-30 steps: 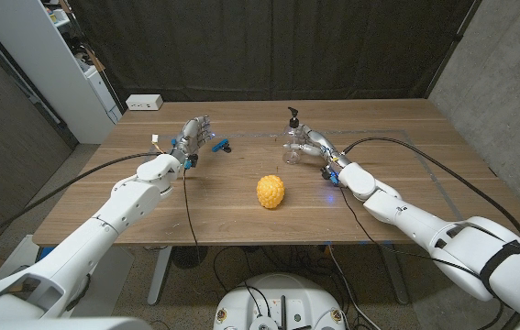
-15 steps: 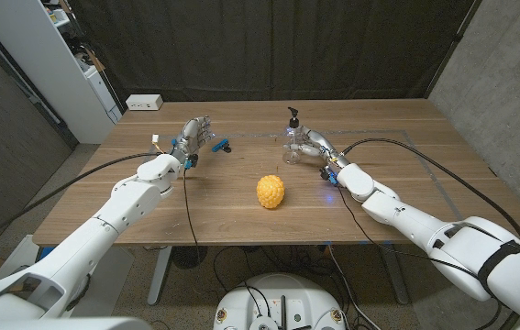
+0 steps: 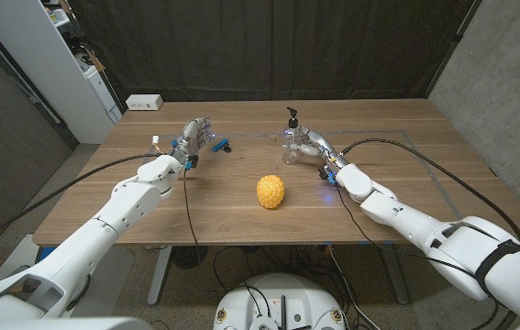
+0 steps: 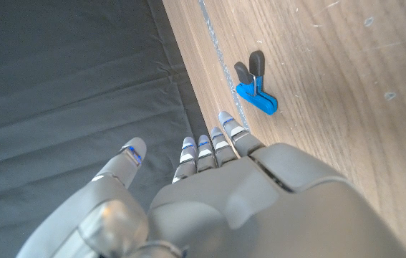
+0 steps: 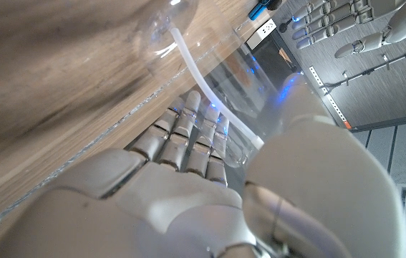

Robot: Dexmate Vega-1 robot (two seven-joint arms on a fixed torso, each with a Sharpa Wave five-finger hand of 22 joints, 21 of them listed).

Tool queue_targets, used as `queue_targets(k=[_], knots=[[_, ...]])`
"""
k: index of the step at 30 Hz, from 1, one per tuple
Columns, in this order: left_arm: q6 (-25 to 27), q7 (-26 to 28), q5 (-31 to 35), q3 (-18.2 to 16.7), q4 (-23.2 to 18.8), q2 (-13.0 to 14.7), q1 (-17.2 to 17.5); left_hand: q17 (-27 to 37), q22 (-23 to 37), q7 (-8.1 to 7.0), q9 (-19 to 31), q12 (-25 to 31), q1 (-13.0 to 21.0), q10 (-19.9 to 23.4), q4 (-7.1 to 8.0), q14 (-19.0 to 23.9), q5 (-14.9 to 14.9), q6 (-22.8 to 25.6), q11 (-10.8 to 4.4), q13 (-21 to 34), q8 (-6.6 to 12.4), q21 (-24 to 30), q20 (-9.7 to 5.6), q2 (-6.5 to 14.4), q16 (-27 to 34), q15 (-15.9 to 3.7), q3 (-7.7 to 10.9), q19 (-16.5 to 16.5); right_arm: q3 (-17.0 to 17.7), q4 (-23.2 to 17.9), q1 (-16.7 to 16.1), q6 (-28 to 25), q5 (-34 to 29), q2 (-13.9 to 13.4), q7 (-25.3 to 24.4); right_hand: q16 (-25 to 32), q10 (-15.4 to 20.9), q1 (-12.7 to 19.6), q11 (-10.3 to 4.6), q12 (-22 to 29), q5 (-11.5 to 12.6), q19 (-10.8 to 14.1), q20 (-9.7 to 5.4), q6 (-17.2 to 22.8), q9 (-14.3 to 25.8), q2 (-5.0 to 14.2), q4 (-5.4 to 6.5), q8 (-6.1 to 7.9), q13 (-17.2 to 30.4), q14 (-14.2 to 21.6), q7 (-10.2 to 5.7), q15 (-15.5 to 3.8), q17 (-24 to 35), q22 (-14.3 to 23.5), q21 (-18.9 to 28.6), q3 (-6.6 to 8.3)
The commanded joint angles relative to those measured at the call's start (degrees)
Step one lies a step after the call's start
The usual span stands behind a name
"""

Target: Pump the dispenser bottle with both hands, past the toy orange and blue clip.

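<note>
A: So, what has changed around the clear plastic dispenser bottle with the black pump head (image 3: 292, 139) over the last second?

B: A little. The robot's right hand (image 3: 309, 147) has closed further around the bottle's body, and bottle and hand have edged only slightly toward the left arm's side. In the right wrist view the fingers (image 5: 188, 136) press against the clear wall with the white dip tube (image 5: 210, 97) showing through it, so that hand is gripping the bottle.

A: And the left hand (image 3: 191, 137)?

B: It has not moved. It hovers well to the left of the bottle, just beside the small blue clip with black handles (image 3: 222, 144). In the left wrist view its fingers (image 4: 210, 147) are stretched out and apart, holding nothing, with the clip (image 4: 255, 87) lying on the wooden table (image 3: 406, 183) just past the fingertips.

A: Where does the bumpy yellow-orange toy orange (image 3: 271, 192) sit?

B: On the near side of the bottle, toward the robot, well apart from it and untouched.

A: What does that mean for the task?

B: Holding looks done: the bottle stands upright toward the table's far edge, steadied by one hand. The pump head is not yet pressed. Probably the left hand must cross past the clip to reach the bottle's top.
</note>
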Motion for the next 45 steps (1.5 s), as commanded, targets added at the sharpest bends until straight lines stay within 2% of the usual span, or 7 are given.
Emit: queue_targets(k=[1, 3, 21, 28, 34, 41, 45], knots=[[-0.3, -0.5, 0.0, 0.0, -0.3, 0.2, 0.1, 0.1, 0.2, 0.08, 0.1, 0.0, -0.4, 0.3, -0.02, 0.3, -0.1, 0.6, 0.15, 0.2, 0.33, -0.1, -0.06, 3.1, -0.1, -0.04, 0.39, 0.5, 0.7, -2.9, -1.4, -0.9, 0.3, -0.4, -1.5, 1.4, 2.0, 1.1, -0.34, 0.8, 0.1, 0.8, -0.68, 1.8, -0.1, 0.60, 0.05, 1.08, 0.5, 2.0, -0.27, -7.15, 0.7, 0.1, -0.1, -0.47], [-0.5, -0.5, 0.2, 0.0, -0.5, 0.4, 0.1, 0.1, 0.2, 0.09, 0.1, 0.0, -0.4, 0.3, -0.04, 0.3, -0.1, 0.6, 0.18, 0.2, 0.33, -0.2, -0.06, 3.1, -0.1, -0.03, 0.41, 0.5, 1.1, -5.8, -2.5, -2.4, 0.1, -1.5, -2.1, 1.8, 2.2, 1.1, -0.40, 0.8, 0.1, 1.1, -0.79, 2.2, -0.1, 0.67, 0.09, 1.33, 0.6, 2.5, -0.26, -7.49, 1.0, 0.1, 0.0, -0.63], [-0.2, -0.7, 3.6, 0.7, -5.6, 3.1, 0.5, 0.0, 0.2, 0.09, 0.1, 0.1, 0.0, 0.9, -0.79, 0.7, -0.2, 1.2, 0.07, 0.2, 0.42, -0.1, -0.01, 3.1, -0.1, -0.28, 0.48, 0.8, 3.8, -17.5, -6.7, -9.4, -1.5, -6.3, -4.7, 4.1, 5.7, 2.4, -1.76, 1.8, 0.5, 3.0, -2.07, 4.4, -0.6, 1.75, 0.09, 2.76, 1.4, 4.7, -0.70, -9.00, 2.7, 0.2, 0.2, -1.20], [-0.6, -0.8, 5.3, 1.1, -8.4, 4.1, 1.0, -0.1, 0.2, 0.15, 0.1, 0.2, 0.2, 1.2, -1.14, 0.9, -0.2, 1.5, -0.09, 0.2, 0.46, -0.1, 0.08, 3.1, 0.0, -0.29, 0.50, 1.1, 5.0, -21.9, -8.4, -12.1, -2.1, -8.5, -5.5, 4.7, 6.3, 2.8, -1.88, 1.9, 0.6, 5.1, -2.17, 4.9, -0.7, 2.17, 0.16, 3.27, 1.7, 5.5, -1.06, -9.13, 3.3, 0.4, 1.0, -1.33], [-1.1, -0.9, 6.4, 1.2, -9.4, 4.4, 1.2, -0.1, 0.2, 0.09, 0.2, 0.2, 0.3, 1.3, -1.37, 1.0, -0.3, 1.7, -0.14, 0.2, 0.48, 0.0, 0.22, 3.2, 0.0, -0.37, 0.45, 1.3, 5.7, -23.8, -9.3, -13.3, -2.4, -9.4, -6.1, 4.9, 6.5, 3.3, -2.06, 2.0, 0.8, 9.4, 0.54, 5.2, -0.9, 2.53, 0.12, 3.76, 2.3, 5.0, -1.40, -9.17, 4.0, 0.7, 2.6, -1.67], [-0.6, -1.6, 8.5, 2.4, -10.3, 4.9, 0.0, -0.1, 0.2, 0.10, 0.2, 0.2, 0.5, 1.7, -1.67, 1.5, -0.3, 2.0, -0.09, 0.2, 0.52, 0.0, 0.33, 3.2, 0.1, -0.42, 0.41, 1.5, 6.5, -25.1, -10.0, -14.0, -2.0, -10.2, -6.1, 5.9, 6.7, 4.6, -1.66, 2.0, 1.0, 15.0, 0.88, 4.7, -1.2, 3.20, -0.07, 3.99, 3.0, 5.0, -1.13, -9.25, 5.5, 0.8, 4.6, -2.03], [0.1, -1.6, 9.8, 2.9, -11.4, 5.3, -0.4, -0.1, 0.2, 0.11, 0.2, 0.2, 0.6, 1.8, -1.93, 1.6, -0.3, 2.2, -0.30, 0.2, 0.56, 0.0, 0.35, 3.1, 0.1, -0.45, 0.41, 1.6, 6.9, -25.4, -10.3, -14.0, -1.6, -10.3, -5.9, 6.4, 6.7, 5.2, -1.40, 2.0, 1.1, 18.2, 1.96, 4.6, -1.3, 3.43, -0.10, 4.14, 3.4, 4.5, -1.08, -8.96, 6.5, 1.0, 5.9, -2.33]])
